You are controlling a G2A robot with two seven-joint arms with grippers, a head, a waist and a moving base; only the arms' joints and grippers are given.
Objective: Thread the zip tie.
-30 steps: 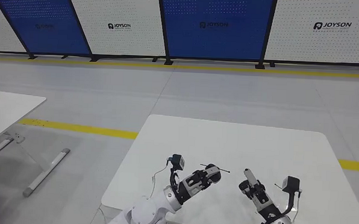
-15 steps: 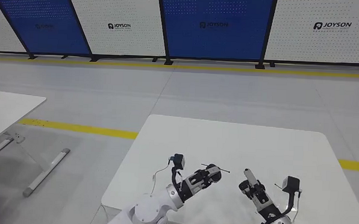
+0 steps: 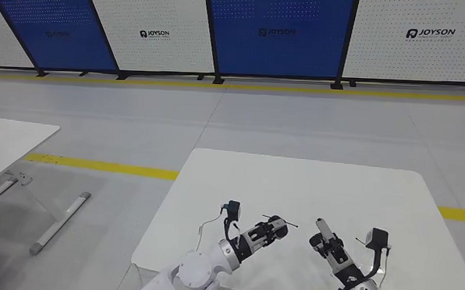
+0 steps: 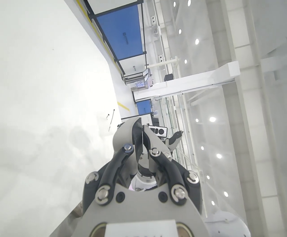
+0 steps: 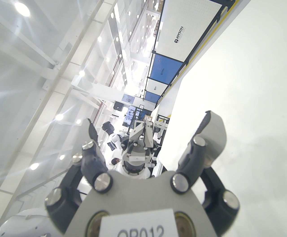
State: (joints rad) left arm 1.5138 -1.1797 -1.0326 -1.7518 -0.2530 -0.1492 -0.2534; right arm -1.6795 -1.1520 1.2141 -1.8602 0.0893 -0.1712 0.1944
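Zip tie was held in left claw, long axis side-to-side in top view, left claw pinched closed, right claw gaped open.

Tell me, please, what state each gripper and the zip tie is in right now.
left gripper: jaws shut, tilted on its side over the table.
right gripper: jaws wide open, empty.
zip tie: straight, not looped, held in the left gripper.
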